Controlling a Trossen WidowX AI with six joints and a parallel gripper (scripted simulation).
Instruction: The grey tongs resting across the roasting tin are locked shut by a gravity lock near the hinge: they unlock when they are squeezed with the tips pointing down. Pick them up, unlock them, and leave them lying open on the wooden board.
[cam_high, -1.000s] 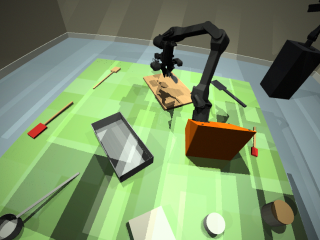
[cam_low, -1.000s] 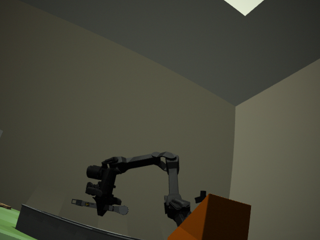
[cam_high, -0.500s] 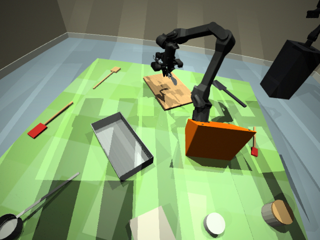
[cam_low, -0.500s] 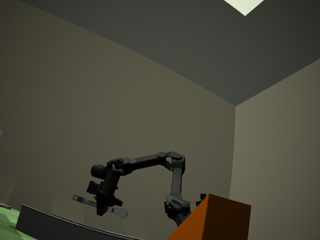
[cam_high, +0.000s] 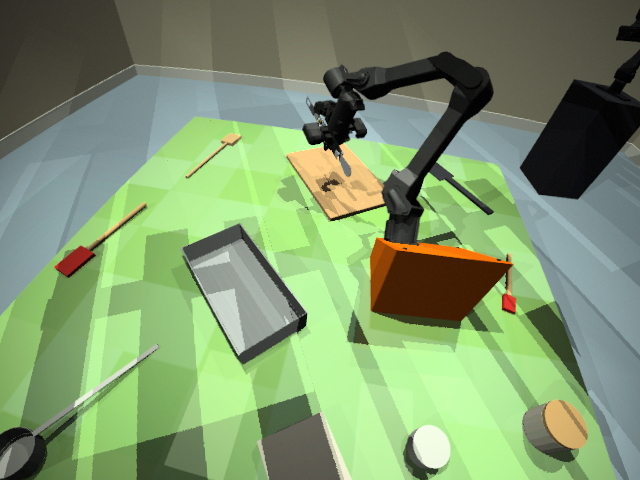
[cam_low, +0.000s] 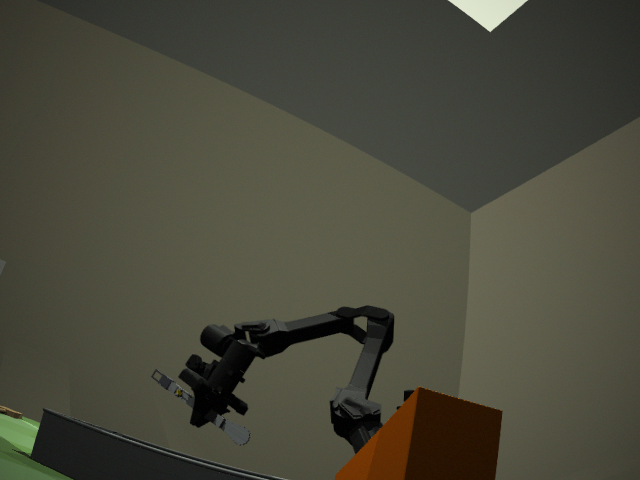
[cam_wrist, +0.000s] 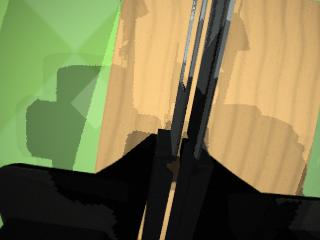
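My gripper (cam_high: 334, 148) (cam_low: 205, 409) (cam_wrist: 169, 143) is shut on the grey tongs and holds them in the air above the wooden board (cam_high: 334, 207) (cam_wrist: 270, 75). The tongs (cam_high: 345, 165) (cam_low: 236, 432) (cam_wrist: 216, 55) slant, with their broad tips lower and the hinge end with its loop higher, running through the gripper from upper left to lower right in the exterior view. In the wrist view their two arms run close together with a narrow gap. Whether the lock is released cannot be told. The roasting tin (cam_high: 214, 241) (cam_low: 103, 450) has nothing across it.
A wooden spatula (cam_high: 231, 138) lies left of the board, and a red-headed one (cam_high: 75, 260) left of the tin. A black spatula (cam_high: 467, 195) lies behind the arm. An orange block (cam_high: 431, 284) stands by the arm's base. A long-handled pan (cam_high: 18, 454) is at the front left.
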